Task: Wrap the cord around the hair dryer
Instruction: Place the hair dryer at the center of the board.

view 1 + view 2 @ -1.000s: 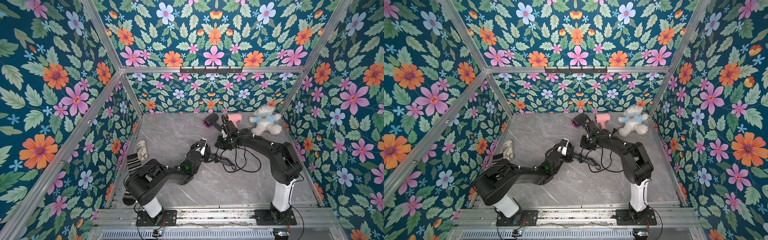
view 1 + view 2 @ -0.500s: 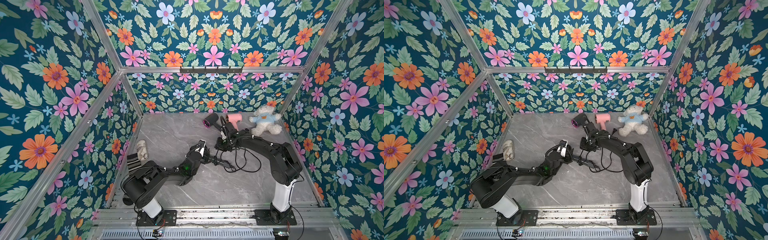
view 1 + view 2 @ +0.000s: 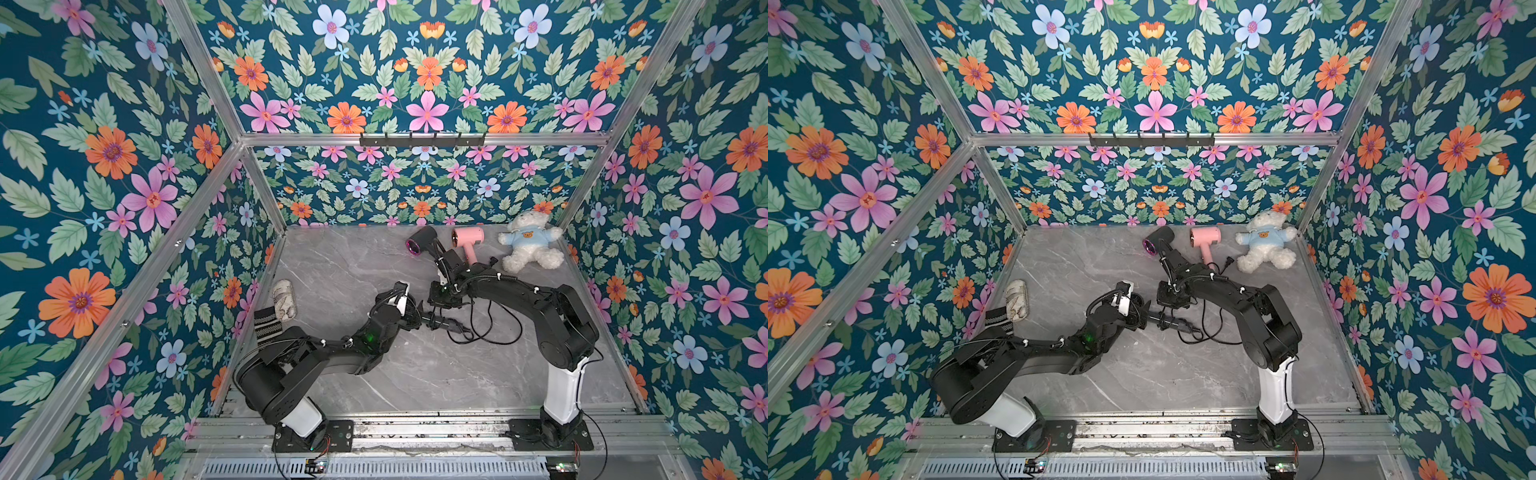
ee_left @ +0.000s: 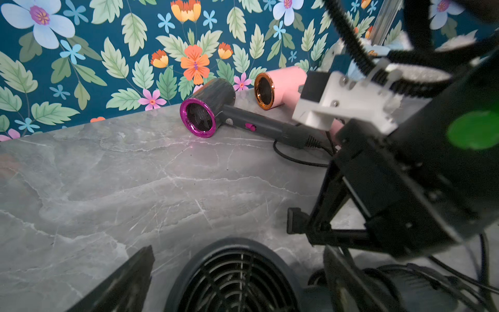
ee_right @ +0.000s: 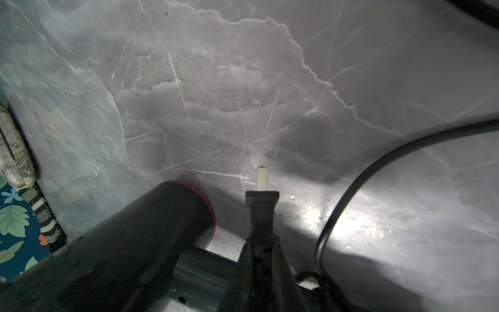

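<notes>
My left tool stands spread wide at the hair dryer, gripping nothing. The dryer lies mid-surface, well in front of the teddy bear. My right tool is pinched on the plug. The cord trails in loose loops, so most of the wrapping looks undone.

A dark grey hair dryer lay near the middle of the grey marbled surface, its handle pointing toward the right arm's side. Its barrel had a round slatted vent at the rear and a magenta rim at the front. Its black cord was unwrapped, trailing in loose loops on the surface beside the handle. The black plug showed one pale prong.
</notes>
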Tool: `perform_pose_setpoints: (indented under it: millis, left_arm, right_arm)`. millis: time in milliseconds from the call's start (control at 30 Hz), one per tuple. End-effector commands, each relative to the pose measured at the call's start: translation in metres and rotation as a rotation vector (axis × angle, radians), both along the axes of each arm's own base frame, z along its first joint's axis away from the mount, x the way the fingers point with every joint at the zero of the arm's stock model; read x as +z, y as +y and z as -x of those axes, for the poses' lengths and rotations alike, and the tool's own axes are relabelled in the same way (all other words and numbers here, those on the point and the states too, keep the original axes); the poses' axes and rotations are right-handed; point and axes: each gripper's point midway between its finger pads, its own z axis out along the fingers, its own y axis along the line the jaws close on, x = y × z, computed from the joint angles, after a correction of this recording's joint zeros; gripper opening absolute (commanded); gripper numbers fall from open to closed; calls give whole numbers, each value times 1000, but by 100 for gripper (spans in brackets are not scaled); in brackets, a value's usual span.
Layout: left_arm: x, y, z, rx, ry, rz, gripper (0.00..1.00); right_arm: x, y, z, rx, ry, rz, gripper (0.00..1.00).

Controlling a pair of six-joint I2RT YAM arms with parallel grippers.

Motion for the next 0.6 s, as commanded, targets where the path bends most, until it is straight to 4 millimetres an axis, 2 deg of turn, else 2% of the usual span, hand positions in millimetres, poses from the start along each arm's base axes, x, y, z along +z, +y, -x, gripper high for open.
perform_pose_setpoints:
  millis: [0, 233, 400, 500, 567]
  left_arm:
    - [23, -4, 0, -8, 14, 24, 99]
    - [58, 2, -12, 61, 234, -192, 99]
    - [51, -11, -12, -13, 485, -329, 99]
    - [46, -24, -7, -64, 561, -312, 99]
    - [40, -22, -7, -59, 593, -306, 99]
  right_arm:
    - [-5, -7, 3, -29, 18, 39, 0]
    - [-7, -13, 8, -38, 28, 54, 0]
    - [-4, -19, 11, -44, 27, 75, 0]
    - [-6, -20, 13, -44, 33, 80, 0]
    - [-7, -21, 15, -43, 35, 84, 0]
